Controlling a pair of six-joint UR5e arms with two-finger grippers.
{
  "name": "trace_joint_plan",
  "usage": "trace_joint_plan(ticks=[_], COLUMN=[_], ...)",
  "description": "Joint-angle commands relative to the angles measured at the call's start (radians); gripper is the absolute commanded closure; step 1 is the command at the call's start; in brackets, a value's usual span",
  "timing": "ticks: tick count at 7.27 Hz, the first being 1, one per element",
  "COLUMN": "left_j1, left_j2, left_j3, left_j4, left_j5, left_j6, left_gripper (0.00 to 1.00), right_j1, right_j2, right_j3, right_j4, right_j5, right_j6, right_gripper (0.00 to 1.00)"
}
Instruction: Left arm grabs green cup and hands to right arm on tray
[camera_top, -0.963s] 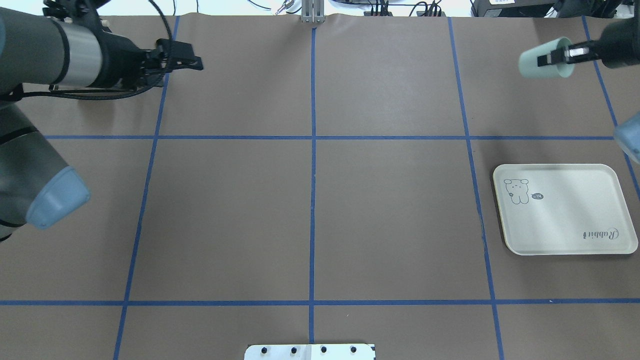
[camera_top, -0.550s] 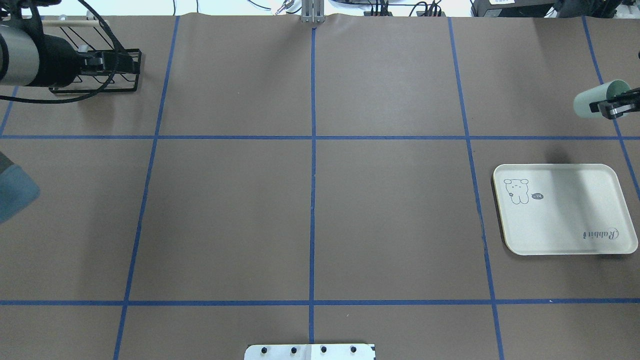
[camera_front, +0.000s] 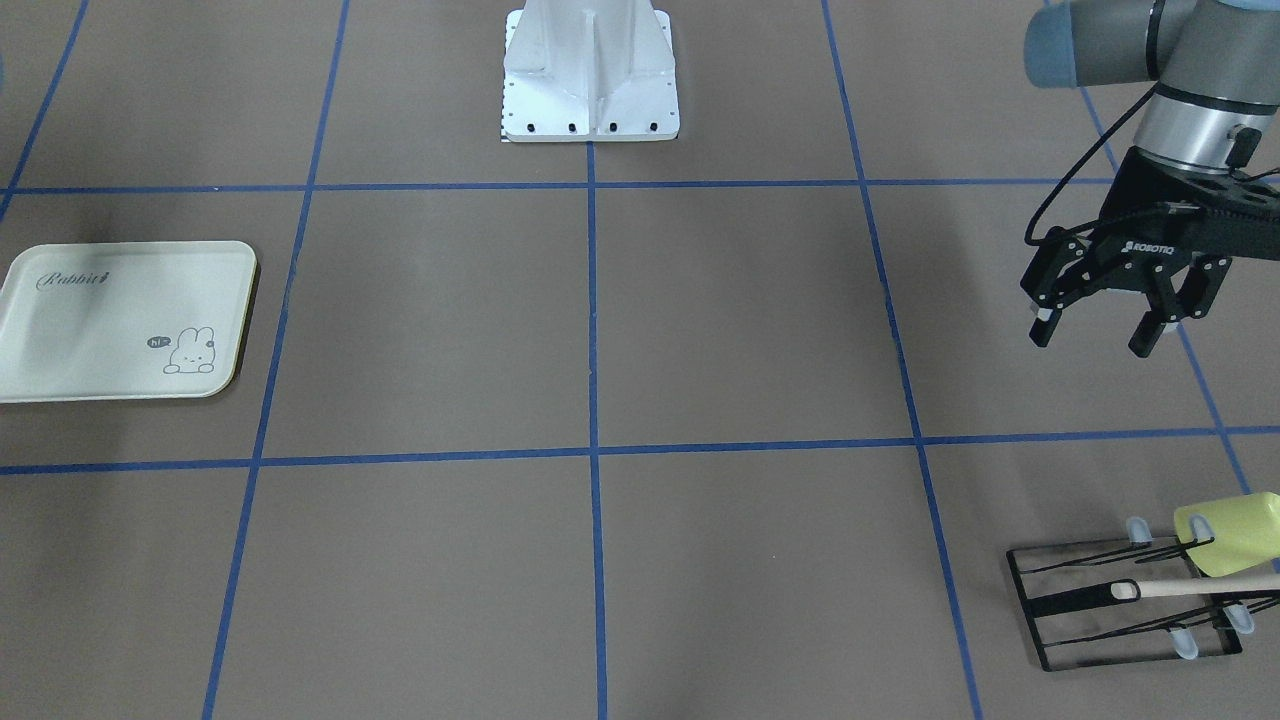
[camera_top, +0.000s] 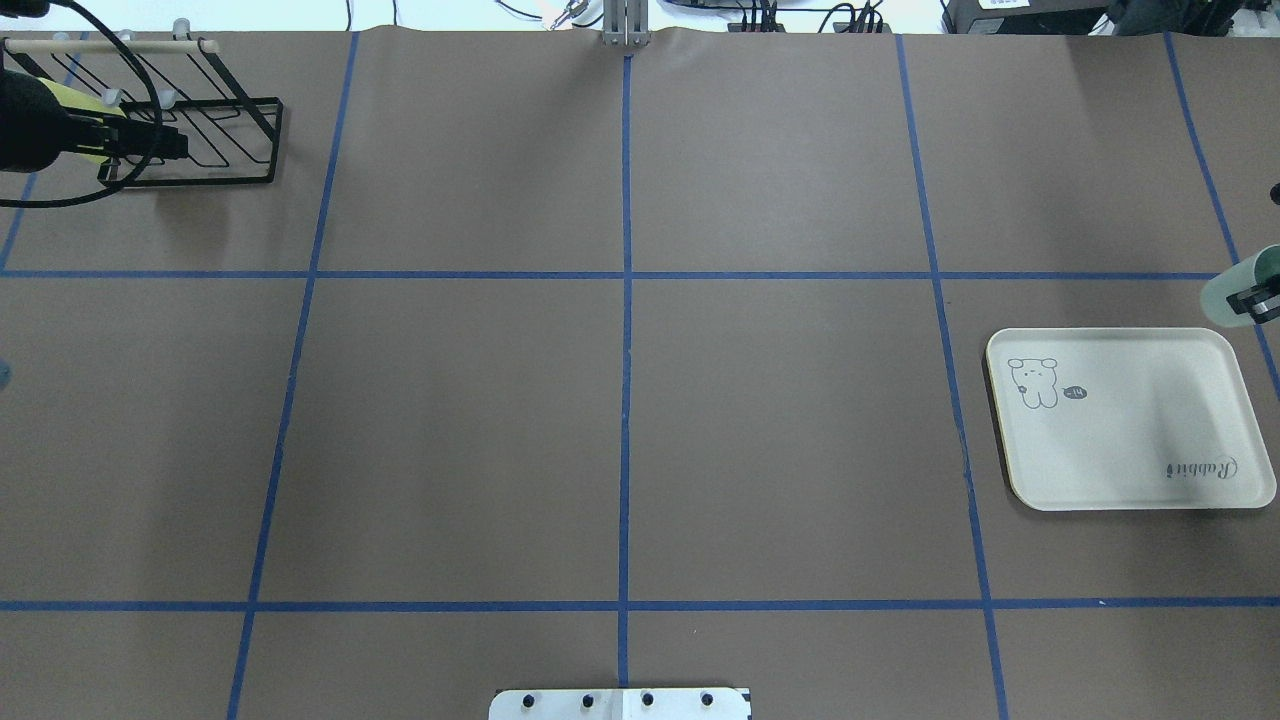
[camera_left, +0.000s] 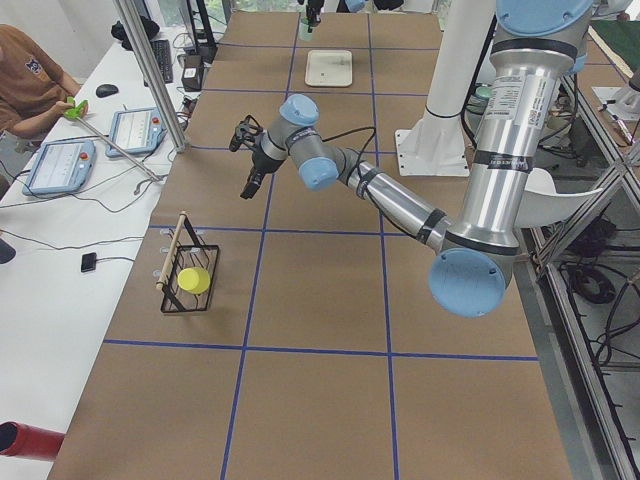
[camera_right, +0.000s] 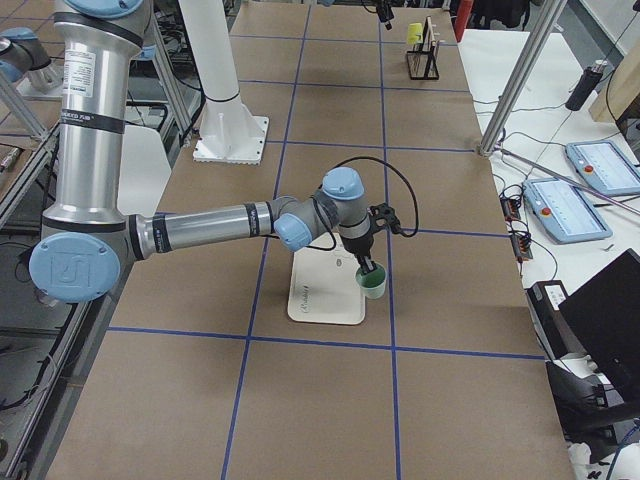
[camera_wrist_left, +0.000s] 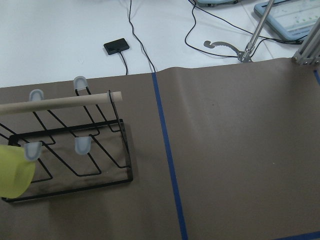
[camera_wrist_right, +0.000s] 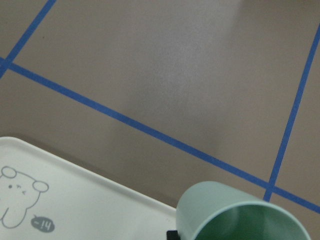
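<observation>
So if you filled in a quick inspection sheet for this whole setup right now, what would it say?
Surface: brown table marked with a blue tape grid.
Job's things: green cup held by the tray's edge, not standing on it.
Clutter: black wire rack with a yellow-green cup on it.
Grippers: left gripper open, empty; right gripper shut on the green cup.
Cables: black cable looped above the left gripper.
Surroundings: a person and tablets at a side bench.

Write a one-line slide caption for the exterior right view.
Right gripper holds the green cup at the edge of the tray.
</observation>
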Motion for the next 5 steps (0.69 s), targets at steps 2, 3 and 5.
trace_joint_plan(ticks=[2, 3, 5], left_j1=[-0.005, -0.011, -0.063], left_j2=[0.020, 0.044, 0.063], left_j3=[0.009, 0.010, -0.003], left_j4=[0.005, 0.008, 0.124], left_j5=[-0.007, -0.033, -0.105], left_j6=[0.005, 0.008, 0.154], left_gripper=[0.00, 0.00, 0.00], right_j1=[-0.136, -0.143, -0.150], right_j2=[0.067, 0.134, 0.133], right_j3=[0.033, 0.047, 0.044], right_j4=[-0.170, -0.313, -0.339], right_j5=[0.026, 0.044, 0.047], right_j6=[0.009, 0.009, 0.009], right_gripper=[1.00, 1.00, 1.00])
